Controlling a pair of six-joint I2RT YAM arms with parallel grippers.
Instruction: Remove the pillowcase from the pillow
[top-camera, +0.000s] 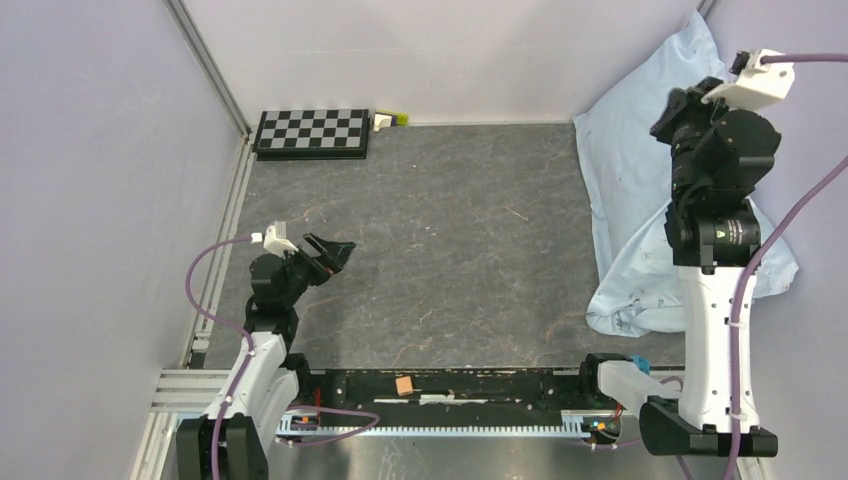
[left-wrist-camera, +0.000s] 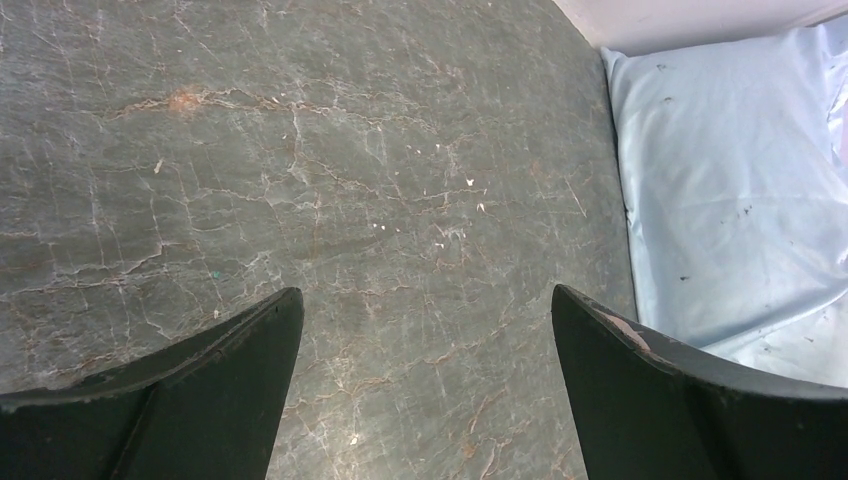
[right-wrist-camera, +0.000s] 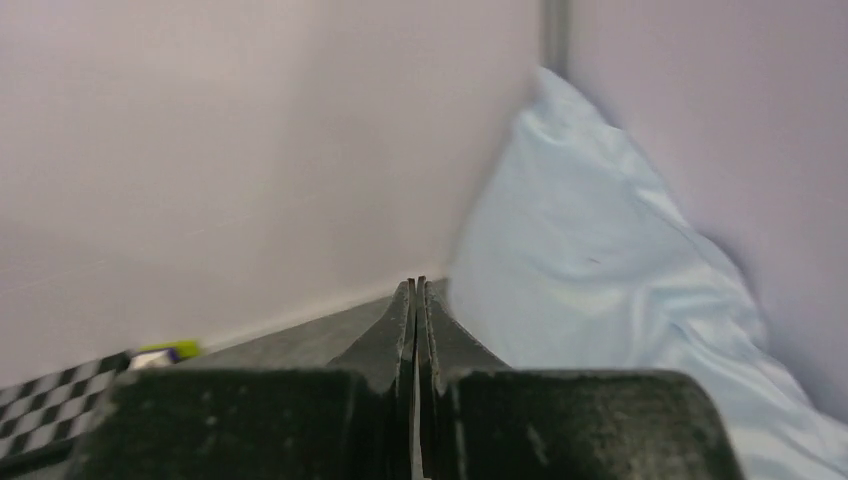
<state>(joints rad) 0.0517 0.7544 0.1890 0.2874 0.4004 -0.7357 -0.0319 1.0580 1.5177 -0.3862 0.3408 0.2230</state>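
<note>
One pillowcase (top-camera: 630, 190) against right wall; one checkerboard (top-camera: 312, 132); left jaws wide, right jaws pressed together, empty.

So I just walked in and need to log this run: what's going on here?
Two robot arms are meant to strip a wrinkled pale sky-blue fabric pillowcase, which lies propped in the far right corner of the grey marbled table, with no cushion showing. The right arm's fingers are raised near it, pressed shut on nothing. The left arm's fingers hover wide open over bare tabletop on the left. Nothing is gripped at this moment.
</note>
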